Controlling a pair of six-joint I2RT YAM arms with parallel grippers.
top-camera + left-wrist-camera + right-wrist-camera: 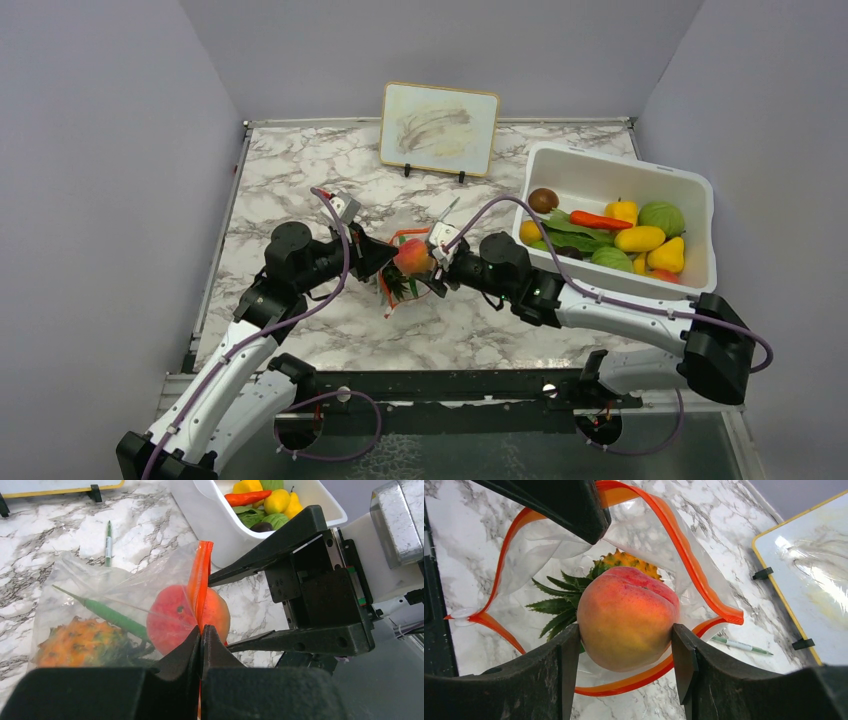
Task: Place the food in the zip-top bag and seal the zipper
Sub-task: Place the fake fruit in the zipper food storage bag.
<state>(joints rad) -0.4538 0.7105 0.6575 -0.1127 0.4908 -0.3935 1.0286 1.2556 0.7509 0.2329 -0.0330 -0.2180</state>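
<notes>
**Peach at the mouth, room to spare**

The peach [626, 617] hangs at the open mouth of the zip-top bag [549, 545], which lies mid-desk [300, 180] with a pineapple [624, 560] already inside. The right claw [624, 635] grasps the peach by its sides. The left claw [201, 640] is clenched on the zipper [694, 575], holding the mouth up. The fruit looks narrower than the opening, but it may still catch the strip and drag the pouch. If the pinch slips, the mouth collapses. The pineapple's leaves could also block the peach, leaving it to roll out once released.
</notes>
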